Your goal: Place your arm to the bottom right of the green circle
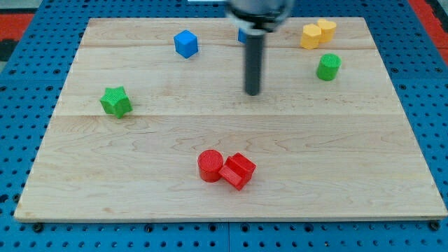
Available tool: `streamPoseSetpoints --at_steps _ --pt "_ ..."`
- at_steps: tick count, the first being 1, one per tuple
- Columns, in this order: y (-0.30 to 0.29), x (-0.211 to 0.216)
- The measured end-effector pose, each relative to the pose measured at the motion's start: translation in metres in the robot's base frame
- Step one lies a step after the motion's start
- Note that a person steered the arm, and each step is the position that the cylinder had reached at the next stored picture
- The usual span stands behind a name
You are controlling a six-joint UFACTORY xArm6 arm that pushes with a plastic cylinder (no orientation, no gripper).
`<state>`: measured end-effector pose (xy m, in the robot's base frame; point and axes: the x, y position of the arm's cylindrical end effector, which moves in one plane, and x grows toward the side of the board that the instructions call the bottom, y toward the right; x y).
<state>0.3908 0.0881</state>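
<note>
Blue pegboard frames the pale wooden tabletop (231, 203), which carries 8 small blocks. My tip (252, 93) rests on bare wood near the middle, left of and slightly below the green circle (327, 67), well apart from it. No end effector exists on this rod, so nothing is held. I judge the approach step is under way: next, slide right to the spot just below-right of the circle, passing beneath it without nudging it.

A straight dark grey rod (253, 59), round and smooth, hangs from a wider pale grey collar (257, 15); my tip (252, 93) ends blunt.
</note>
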Motion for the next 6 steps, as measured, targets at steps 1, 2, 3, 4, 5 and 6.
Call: streamPoseSetpoints --at_steps 1,2,3,4,5,6 --pt "0.090 0.000" --pt "0.129 0.000" --pt "0.149 0.000" --pt "0.149 0.000" --pt "0.183 -0.006" --pt "0.235 -0.025"
